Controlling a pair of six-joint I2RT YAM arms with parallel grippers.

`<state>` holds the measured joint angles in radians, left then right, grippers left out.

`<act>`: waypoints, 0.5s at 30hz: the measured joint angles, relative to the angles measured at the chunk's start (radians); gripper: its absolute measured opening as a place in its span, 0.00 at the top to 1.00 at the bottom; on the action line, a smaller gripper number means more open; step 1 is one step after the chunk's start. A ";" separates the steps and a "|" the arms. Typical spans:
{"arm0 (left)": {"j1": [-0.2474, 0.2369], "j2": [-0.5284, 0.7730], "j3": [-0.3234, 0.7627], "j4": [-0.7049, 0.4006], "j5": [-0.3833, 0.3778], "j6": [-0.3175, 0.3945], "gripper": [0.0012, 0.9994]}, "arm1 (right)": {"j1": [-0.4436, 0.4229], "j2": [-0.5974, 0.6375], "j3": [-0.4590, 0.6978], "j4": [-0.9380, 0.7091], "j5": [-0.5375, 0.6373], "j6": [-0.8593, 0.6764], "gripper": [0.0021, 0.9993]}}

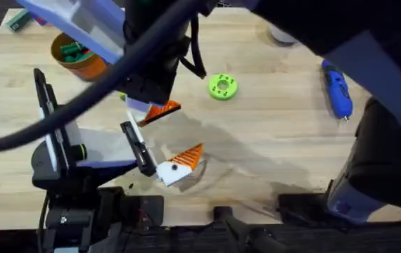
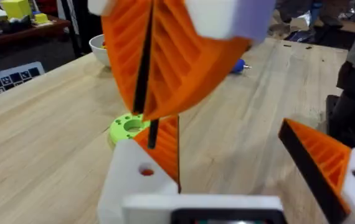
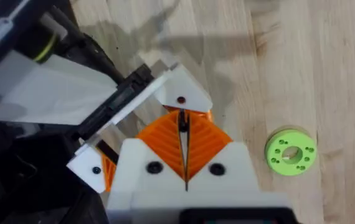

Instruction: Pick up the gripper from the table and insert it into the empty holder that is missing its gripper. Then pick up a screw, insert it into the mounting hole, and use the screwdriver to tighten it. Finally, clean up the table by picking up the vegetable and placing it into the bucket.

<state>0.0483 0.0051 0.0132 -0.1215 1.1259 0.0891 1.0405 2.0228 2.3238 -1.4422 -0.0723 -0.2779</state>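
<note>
On the table (image 1: 271, 154), the bucket (image 1: 81, 60) waits at 10 o'clock and the screwdriver (image 1: 336, 89) at 2, both out of your way. The screw stand lies flat near 12. Your right gripper (image 3: 184, 124) reaches across the middle, pads pinching what looks like a small dark screw, while your left gripper (image 2: 227, 130) sits spread apart beside it, likely to steady it.

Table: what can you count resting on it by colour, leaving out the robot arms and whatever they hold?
Green: 2, the screw stand and a dark green thing at the far left corner
Blue: 1, the screwdriver
Orange: 1, the bucket
White: 1, the bowl
Total: at least 5
</note>
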 joint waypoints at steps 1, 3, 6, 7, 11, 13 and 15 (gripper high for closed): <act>0.000 0.000 0.000 0.000 0.000 0.000 0.01 | 0.000 0.000 0.000 0.000 0.000 0.000 1.00; 0.000 0.000 0.000 0.000 0.000 0.000 0.01 | 0.000 0.000 0.000 0.002 0.000 0.000 1.00; 0.000 0.000 0.000 0.000 0.000 0.000 0.01 | 0.000 0.000 0.000 0.005 0.000 0.000 1.00; 0.000 0.000 0.000 0.000 0.000 0.000 0.01 | 0.000 0.000 0.000 0.006 0.000 0.000 1.00; 0.000 0.000 0.000 0.000 0.000 0.000 0.01 | 0.000 0.000 0.000 0.005 0.000 0.000 1.00; 0.000 0.000 0.000 0.000 0.000 0.000 0.01 | 0.000 0.000 0.000 0.005 0.000 0.000 1.00; 0.000 0.000 0.000 0.000 0.000 0.000 0.01 | 0.000 0.000 0.000 0.005 0.000 0.000 1.00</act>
<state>0.0483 0.0051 0.0135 -0.1215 1.1259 0.0891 1.0409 2.0228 2.3238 -1.4368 -0.0723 -0.2782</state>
